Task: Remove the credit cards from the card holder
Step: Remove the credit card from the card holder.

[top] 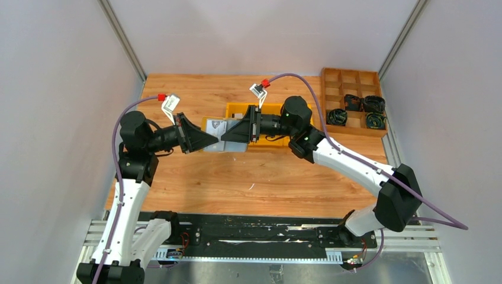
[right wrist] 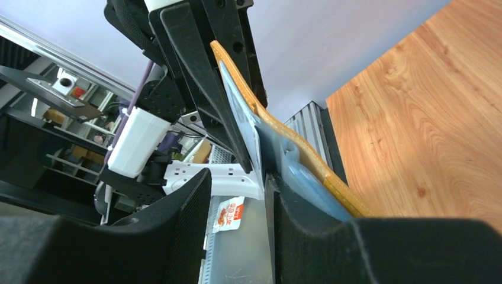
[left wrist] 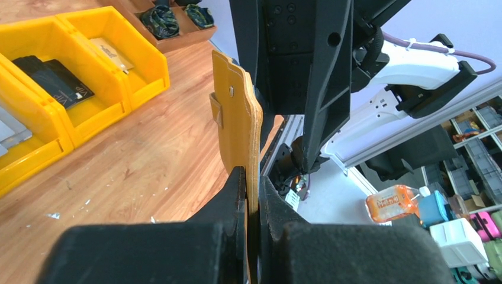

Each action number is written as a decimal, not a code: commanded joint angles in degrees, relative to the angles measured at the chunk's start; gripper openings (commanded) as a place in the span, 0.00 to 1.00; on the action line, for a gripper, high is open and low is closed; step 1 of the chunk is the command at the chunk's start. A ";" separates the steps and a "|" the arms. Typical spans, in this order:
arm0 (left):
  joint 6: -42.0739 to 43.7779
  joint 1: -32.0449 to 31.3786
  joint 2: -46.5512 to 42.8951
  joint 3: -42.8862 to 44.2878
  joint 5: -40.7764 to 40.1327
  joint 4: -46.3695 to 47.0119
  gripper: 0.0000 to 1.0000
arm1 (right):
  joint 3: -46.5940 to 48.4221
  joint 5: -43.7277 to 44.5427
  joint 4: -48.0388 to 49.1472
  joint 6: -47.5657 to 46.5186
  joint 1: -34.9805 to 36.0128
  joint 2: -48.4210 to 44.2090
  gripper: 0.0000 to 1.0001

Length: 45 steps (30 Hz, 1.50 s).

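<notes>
card holder point(left wrist: 238, 118) being held above table point(top: 266, 177) centre | left gripper point(left wrist: 251, 177) clenching its left edge | right gripper point(right wrist: 237, 177) straddling the right edge, jaws gaping | whitish card with an emblem showing in the holder's left half | yellow bins point(top: 235, 109) sitting beyond, arms half-hiding them

card holder point(left wrist: 240, 118) lower edge in view

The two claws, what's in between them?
The yellow card holder. In the top view the left claw and right claw point at each other with it between, pinched by the left one.
</notes>
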 commanded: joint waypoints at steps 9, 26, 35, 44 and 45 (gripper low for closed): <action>-5.98 0.04 -1.35 -1.30 11.07 5.98 0.22 | 1.67 -2.34 18.29 12.67 0.06 6.35 0.08; 8.93 -0.02 2.99 9.05 15.07 -14.53 0.05 | -8.68 -5.13 23.01 14.04 -1.90 -0.95 0.00; 8.40 0.04 2.52 9.13 14.93 -14.45 0.04 | -6.54 -5.76 27.38 17.35 -1.88 0.34 0.25; 8.00 -0.01 2.69 9.87 14.21 -13.94 0.04 | -5.12 -6.31 30.17 19.39 -1.55 1.94 0.11; 7.66 -0.01 2.68 9.97 14.03 -13.37 0.04 | -5.09 -6.44 29.95 19.34 -1.62 2.03 0.06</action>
